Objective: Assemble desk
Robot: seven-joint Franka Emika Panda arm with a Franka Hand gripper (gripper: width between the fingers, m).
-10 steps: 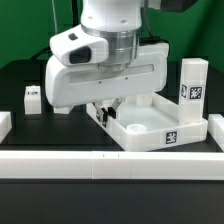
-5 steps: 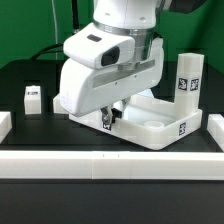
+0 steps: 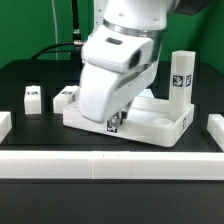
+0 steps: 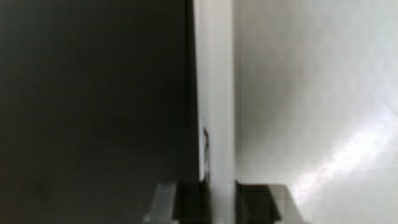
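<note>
free: table (image 3: pixel 40 130) at exterior view's left | obstacles: upright leg (image 3: pixel 181 75), front rail (image 3: pixel 110 165)

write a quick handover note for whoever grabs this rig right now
Claw: shut on the tabletop, whose wall runs between its fingers in the wrist view.
Upright leg: stands at the tabletop's corner on the exterior view's right; cannot tell if it is seated.
Loose leg and second loose leg: on the table, to the exterior view's left. Fourth leg not in view.
Done: at most one leg fitted.
Left: fit the other legs.
</note>
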